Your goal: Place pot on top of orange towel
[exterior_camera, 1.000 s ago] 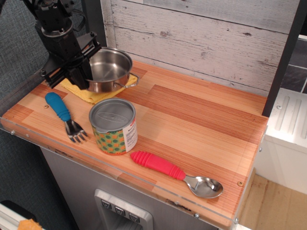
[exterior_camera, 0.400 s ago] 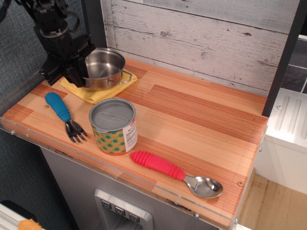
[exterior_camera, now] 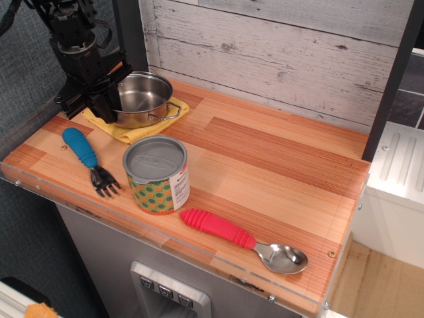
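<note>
The shiny steel pot (exterior_camera: 142, 98) sits upright on the yellow-orange towel (exterior_camera: 130, 129) at the back left corner of the wooden counter. One wire handle points right. My black gripper (exterior_camera: 101, 103) is at the pot's left rim, low over the towel's left side. Its fingers are close around the rim and left handle; I cannot tell if they still clamp it. The pot covers most of the towel.
A patterned can with a grey lid (exterior_camera: 157, 173) stands in front of the towel. A blue-handled fork (exterior_camera: 87, 157) lies at the left front. A red-handled spoon (exterior_camera: 242, 239) lies at the front edge. A whitewashed plank wall (exterior_camera: 278, 53) runs along the back.
The gripper and the pot moved left and down. The pot went from hanging tilted over the towel's right part to sitting on the towel.
</note>
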